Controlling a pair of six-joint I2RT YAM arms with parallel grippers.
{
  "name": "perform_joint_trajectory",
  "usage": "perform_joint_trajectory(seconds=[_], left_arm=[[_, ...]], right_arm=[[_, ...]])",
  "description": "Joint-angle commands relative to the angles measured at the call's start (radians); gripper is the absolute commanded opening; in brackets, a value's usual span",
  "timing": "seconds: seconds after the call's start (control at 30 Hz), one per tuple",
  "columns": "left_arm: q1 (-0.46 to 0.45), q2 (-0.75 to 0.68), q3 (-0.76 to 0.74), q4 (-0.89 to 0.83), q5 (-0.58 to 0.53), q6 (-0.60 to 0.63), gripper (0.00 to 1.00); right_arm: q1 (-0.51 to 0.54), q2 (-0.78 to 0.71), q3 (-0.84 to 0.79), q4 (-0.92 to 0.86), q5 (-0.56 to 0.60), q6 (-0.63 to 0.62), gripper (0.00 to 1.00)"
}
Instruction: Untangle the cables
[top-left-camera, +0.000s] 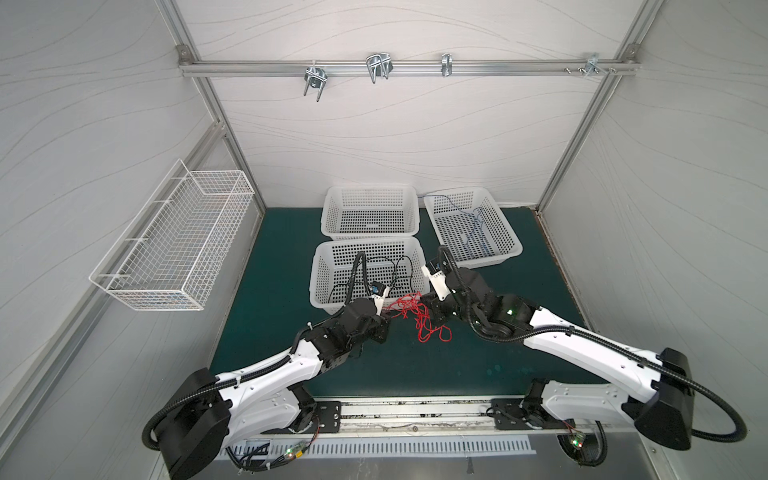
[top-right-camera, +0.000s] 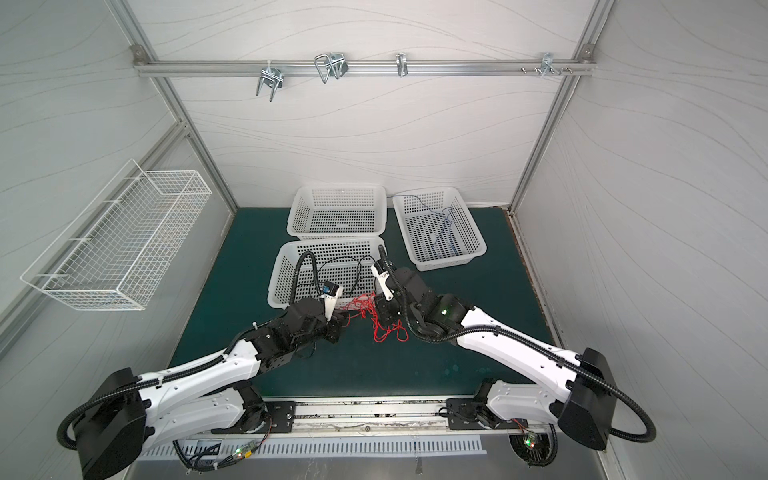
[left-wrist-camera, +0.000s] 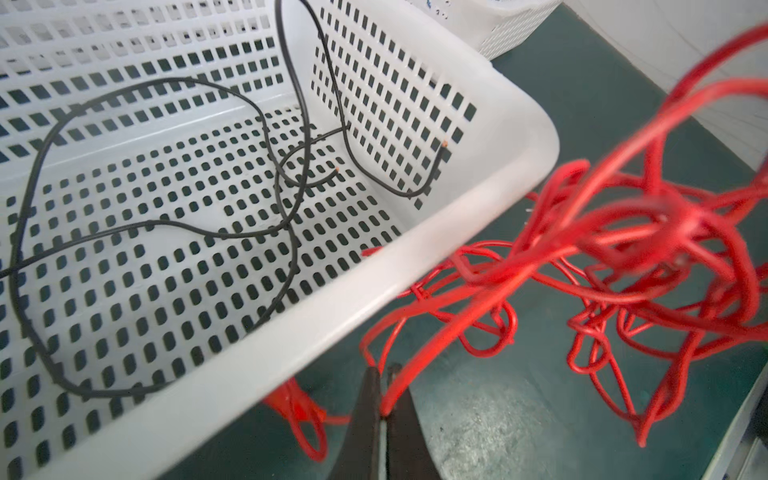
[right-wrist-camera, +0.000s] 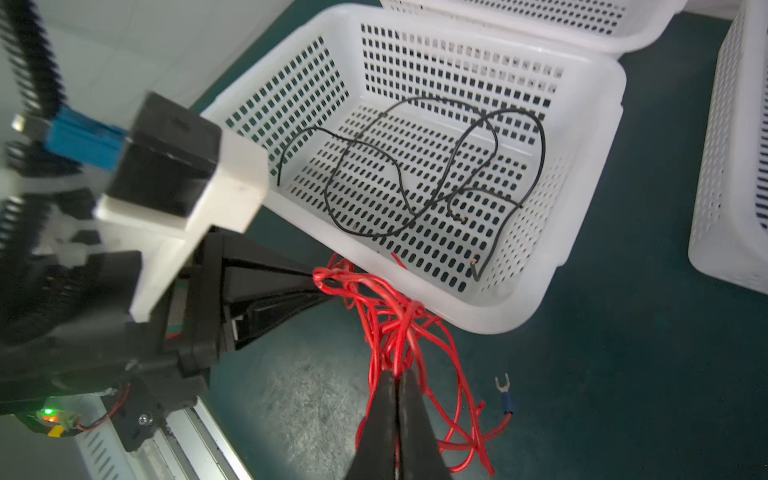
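Note:
A tangle of red cables (top-left-camera: 417, 318) (top-right-camera: 376, 320) hangs between both grippers over the green mat, just in front of the near white basket (top-left-camera: 320, 301). My left gripper (left-wrist-camera: 384, 374) (top-left-camera: 388, 316) is shut on a red strand at the tangle's left side. The right wrist view also shows the left gripper (right-wrist-camera: 319, 283) pinching red loops. My right gripper (right-wrist-camera: 397, 376) (top-left-camera: 429, 309) is shut on several red strands of the red cables (right-wrist-camera: 399, 324). Black cables (left-wrist-camera: 166, 224) (right-wrist-camera: 415, 178) lie loose in the near basket. Blue cables (top-left-camera: 476, 226) lie in the right-hand basket.
A third white basket (top-left-camera: 370, 192) stands behind the near one. A red cable's end with a blue-sleeved fork terminal (right-wrist-camera: 505, 395) lies on the mat. A wire basket (top-left-camera: 174, 241) hangs on the left wall, and metal hooks (top-left-camera: 378, 66) hang from the back rail.

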Motion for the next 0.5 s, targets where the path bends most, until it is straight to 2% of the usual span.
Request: perform_joint_trajectory(seconds=[0.0, 0.27, 0.47], left_arm=[[-0.001, 0.018, 0.039, -0.007, -0.049, -0.028, 0.0], [-0.002, -0.001, 0.036, -0.018, -0.068, -0.047, 0.0], [-0.001, -0.005, 0.04, -0.022, -0.102, -0.044, 0.22]], right_arm=[[0.0, 0.023, -0.017, -0.032, 0.017, 0.035, 0.0], [-0.002, 0.083, -0.04, -0.21, 0.081, 0.105, 0.0], [-0.003, 0.143, -0.076, -0.23, 0.071, 0.145, 0.0]])
